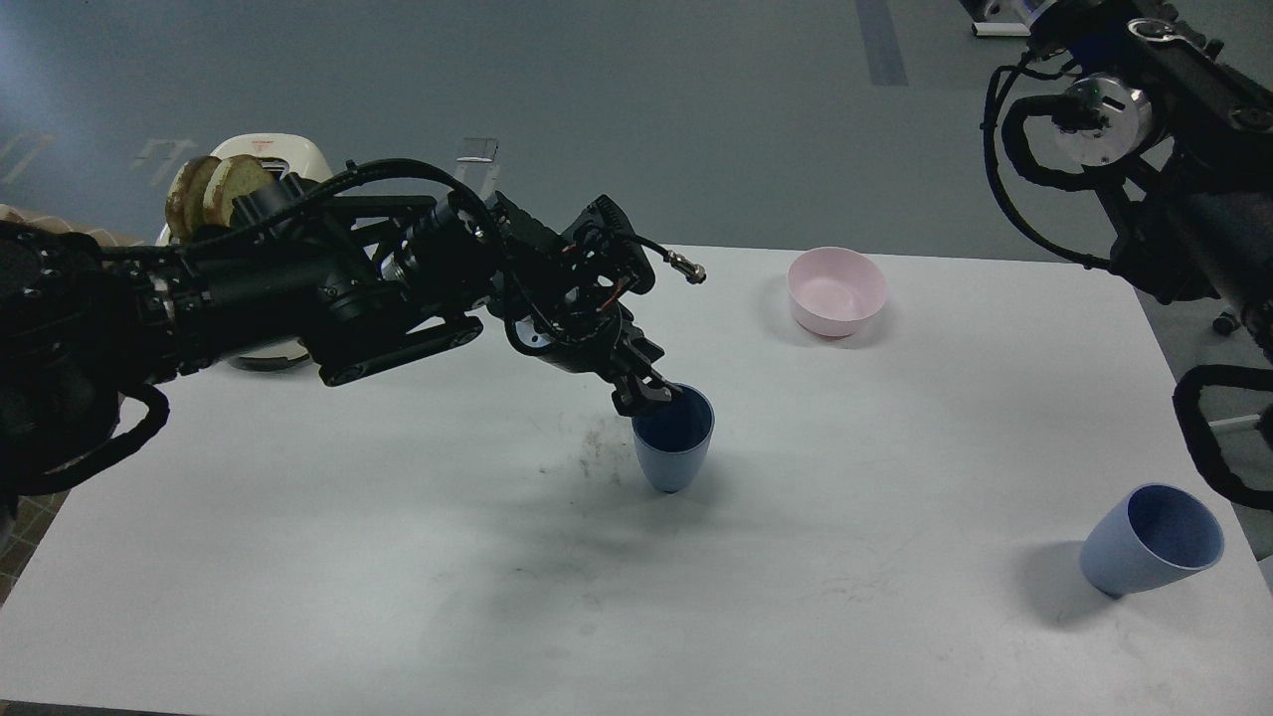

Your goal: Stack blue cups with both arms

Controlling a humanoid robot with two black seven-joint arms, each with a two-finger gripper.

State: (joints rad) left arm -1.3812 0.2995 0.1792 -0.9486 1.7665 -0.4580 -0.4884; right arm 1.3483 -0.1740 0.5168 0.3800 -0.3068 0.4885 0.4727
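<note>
Two blue cups stand well apart on the white table (398,557): the left gripper (651,390) is open at the near-centre cup's rim, so grip it and lift straight before carrying toward the right-hand cup (1154,542); right gripper unseen.

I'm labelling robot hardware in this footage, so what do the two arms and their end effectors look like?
Both arms are black and jointed. The left arm carries looping black cables, thin red wires near its small two-finger black end effector, and a silver-tipped connector. The right arm shows a silver joint ring and thick black cable loops; its end effector is out of view.
</note>
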